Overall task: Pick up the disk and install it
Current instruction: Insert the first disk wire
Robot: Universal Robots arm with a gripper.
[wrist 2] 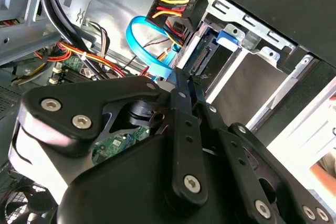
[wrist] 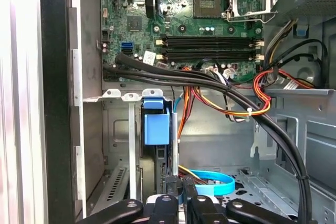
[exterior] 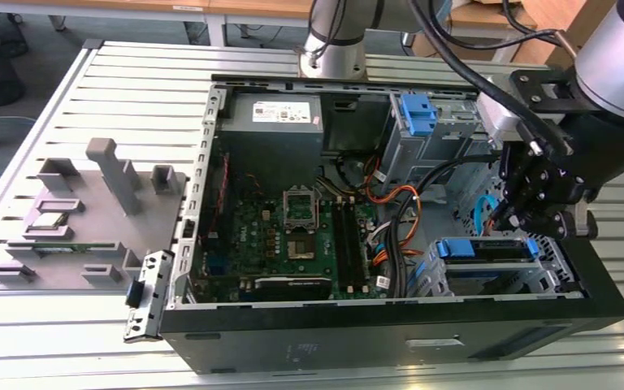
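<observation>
Robot arm's black gripper (exterior: 538, 213) hangs inside an open desktop computer case (exterior: 399, 329), over the drive cage.

The flat silver-grey disk with blue plastic rails (exterior: 490, 249) sits in the metal drive cage (exterior: 556, 268) just below the gripper, whose fingers look pressed together, most likely gripping something thin. The disk is probably rigid, fairly heavy and shock-sensitive; the blue rails or side edges look like the safest hold.

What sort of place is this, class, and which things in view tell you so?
Probably a robotics lab or test bench for computer assembly. An open desktop computer case lies on a slotted aluminium table, a robot arm is mounted beside it, and a grey fixture tray holds parts nearby.
</observation>
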